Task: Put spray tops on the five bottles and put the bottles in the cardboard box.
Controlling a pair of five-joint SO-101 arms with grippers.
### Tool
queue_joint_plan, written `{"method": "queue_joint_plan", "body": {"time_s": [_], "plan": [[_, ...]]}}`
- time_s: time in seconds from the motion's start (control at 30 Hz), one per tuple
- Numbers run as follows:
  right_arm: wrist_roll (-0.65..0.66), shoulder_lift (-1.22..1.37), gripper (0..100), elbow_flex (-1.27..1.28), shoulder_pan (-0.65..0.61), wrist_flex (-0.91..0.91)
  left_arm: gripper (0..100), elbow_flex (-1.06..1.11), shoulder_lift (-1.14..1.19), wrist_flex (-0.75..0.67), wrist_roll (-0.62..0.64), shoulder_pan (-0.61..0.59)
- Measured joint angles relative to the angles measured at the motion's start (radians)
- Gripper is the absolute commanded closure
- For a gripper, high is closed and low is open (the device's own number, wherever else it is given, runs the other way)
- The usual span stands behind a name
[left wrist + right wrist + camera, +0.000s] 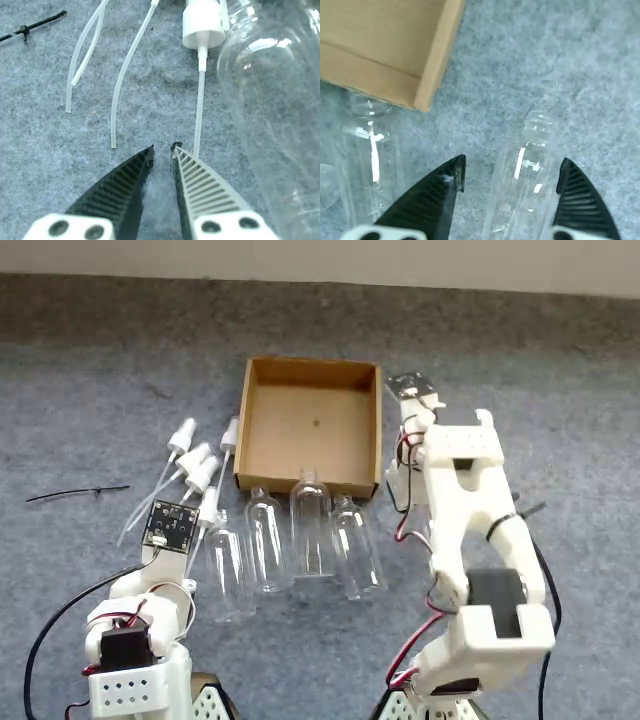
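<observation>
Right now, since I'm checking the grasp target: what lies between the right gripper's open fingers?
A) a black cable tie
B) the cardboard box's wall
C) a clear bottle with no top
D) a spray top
C: the right wrist view shows a clear bottle, its threaded neck bare, lying between the open fingers of the right gripper.

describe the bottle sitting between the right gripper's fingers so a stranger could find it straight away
Find the cardboard box on the grey mat, then its near corner on the right arm's side. Past that corner a clear, topless bottle lies between the open fingers of the right gripper. Its neighbour lies before the box wall; this one lies beyond the corner.
</observation>
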Motion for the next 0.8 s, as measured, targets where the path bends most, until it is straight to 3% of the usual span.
{"method": "queue_joint_plan", "body": {"time_s": [0.2,0.8], "plan": [[0.000,0.078,74.5,-0.078,0.005,0.037,93,0.000,0.000,0.000,0.000,0.000],[0.204,0.078,74.5,-0.080,0.051,0.043,93,0.000,0.000,0.000,0.000,0.000]]}}
